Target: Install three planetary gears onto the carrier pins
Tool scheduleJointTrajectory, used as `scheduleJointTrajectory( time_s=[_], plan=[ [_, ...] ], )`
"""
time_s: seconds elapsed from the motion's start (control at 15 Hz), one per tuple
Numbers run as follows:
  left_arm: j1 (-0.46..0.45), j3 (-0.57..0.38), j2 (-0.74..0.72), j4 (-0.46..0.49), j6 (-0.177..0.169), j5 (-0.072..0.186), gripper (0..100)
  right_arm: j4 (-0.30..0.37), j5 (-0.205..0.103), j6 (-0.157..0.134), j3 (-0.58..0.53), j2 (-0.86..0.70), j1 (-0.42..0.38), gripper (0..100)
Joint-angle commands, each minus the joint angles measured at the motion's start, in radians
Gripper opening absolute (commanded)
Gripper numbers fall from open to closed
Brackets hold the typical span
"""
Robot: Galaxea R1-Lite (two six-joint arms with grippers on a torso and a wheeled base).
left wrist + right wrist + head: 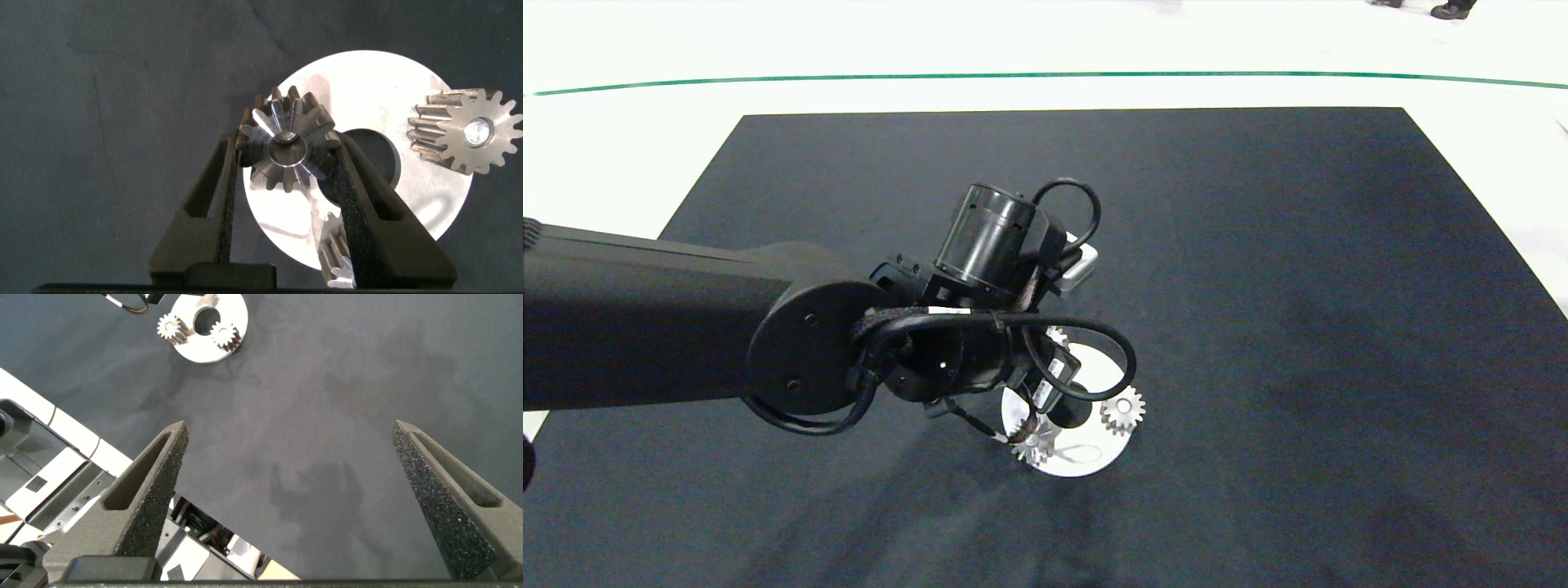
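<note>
One gear (288,150) sits clamped between the two fingers of the left gripper (288,155), teeth pressed against both pads, held over the rim of the white disc (368,90). A second gear (464,132) stands on the disc's right edge, off to the right of the gripper's fingers, its pin (478,131) showing pale through the centre hole. A third gear (335,255) lies partly hidden behind one finger, close to the gripper's base. The disc rests on a dark mat (1258,327) covering the table. The right gripper (294,498) hangs well away from the disc, above bare mat, fingers spread wide and holding nothing.
</note>
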Motion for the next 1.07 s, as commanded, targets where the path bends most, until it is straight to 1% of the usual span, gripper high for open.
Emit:
scheduleJointTrajectory(
  time_s=[0.07, 0.53, 0.6, 0.73, 0.93, 1.07],
  plan=[
    [-0.002, -0.003, 0.002, 0.001, 0.005, 0.002, 19, 0.005, -0.001, 0.0, 0.0, 0.001, 0.0, 100],
    [-0.005, -0.001, 0.004, 0.002, 0.005, 0.002, 19, 0.005, -0.001, 0.0, 0.0, 0.0, 0.0, 100],
    [-0.005, -0.001, 0.002, 0.002, 0.005, 0.002, 100, 0.005, -0.001, 0.0, -0.001, 0.0, 0.0, 100],
    [-0.005, -0.001, 0.004, 0.002, 0.006, 0.002, 100, 0.005, -0.001, 0.0, -0.001, -0.002, 0.0, 100],
    [-0.005, -0.003, 0.004, 0.004, 0.02, 0.002, 100, 0.005, -0.001, 0.0, 0.0, -0.002, 0.0, 100],
    [-0.004, -0.004, 0.005, 0.004, 0.02, 0.002, 100, 0.005, -0.001, 0.0, -0.001, -0.002, 0.0, 100]
  ],
)
